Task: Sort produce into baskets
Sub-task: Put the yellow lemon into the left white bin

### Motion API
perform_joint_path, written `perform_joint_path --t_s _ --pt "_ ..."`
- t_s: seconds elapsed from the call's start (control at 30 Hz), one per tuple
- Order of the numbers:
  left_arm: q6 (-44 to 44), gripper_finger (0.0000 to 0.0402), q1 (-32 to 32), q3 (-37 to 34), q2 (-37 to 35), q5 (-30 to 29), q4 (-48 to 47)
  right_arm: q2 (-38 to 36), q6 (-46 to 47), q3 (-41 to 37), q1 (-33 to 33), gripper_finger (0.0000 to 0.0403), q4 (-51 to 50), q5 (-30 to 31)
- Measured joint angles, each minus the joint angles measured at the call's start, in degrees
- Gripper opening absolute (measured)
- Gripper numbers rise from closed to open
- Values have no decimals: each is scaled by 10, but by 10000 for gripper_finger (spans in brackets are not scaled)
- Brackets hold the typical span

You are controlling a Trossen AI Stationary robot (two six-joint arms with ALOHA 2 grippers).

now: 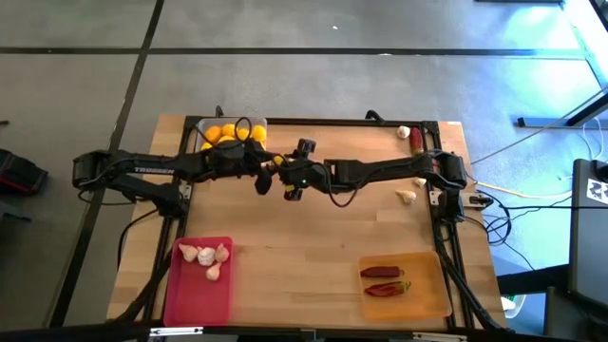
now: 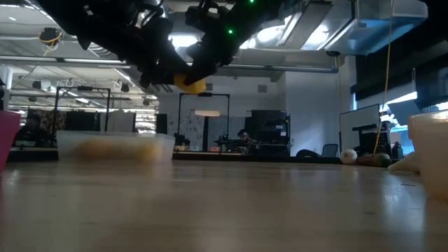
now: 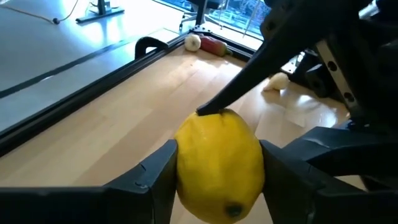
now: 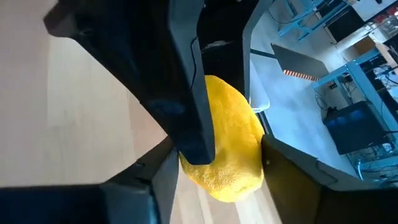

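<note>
Counts, high view:
- Baskets: 3.
- Garlic: 7 in all.
- Chilies: 3 in all.
- Fruits: at least 6, one of them in the air.

Containers:
- Clear basket (image 1: pixel 231 123), at the far edge of the table (image 1: pixel 304 247): orange and yellow fruits (image 1: pixel 228 132), at least 5. They are packed close, so the exact count is unsure.
- Pink basket (image 1: pixel 195 299), straight across the table from the clear basket: 4 garlic bulbs (image 1: pixel 205 256), bunched at the end nearer the clear basket.
- Orange basket (image 1: pixel 427 294), diagonally across from the clear basket: 2 chilies (image 1: pixel 382 273), side by side.

Loose, well apart from the clear basket at the table's other side:
- 1 garlic (image 1: pixel 404 132) next to 1 chili (image 1: pixel 416 143), along the same far edge.
- 2 garlic (image 1: pixel 407 197) farther in.

Lemon (image 3: pixel 217 149): off the table, just beside the clear basket toward mid-table.

Left gripper (image 3: pixel 219 171): clamped on the lemon, a finger against each side.

Right gripper (image 4: pixel 217 168): at the same lemon from the opposite side. Cannot tell whether it grips.
</note>
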Motion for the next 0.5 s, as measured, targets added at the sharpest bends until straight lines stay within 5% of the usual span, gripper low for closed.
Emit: perform_joint_path --t_s 0.23,0.5 --pt "29 192 4 -1 -14 0 -12 -8 31 2 2 276 -53 12" --pt "35 194 31 -1 -80 -29 -112 -47 80 2 1 285 -165 15"
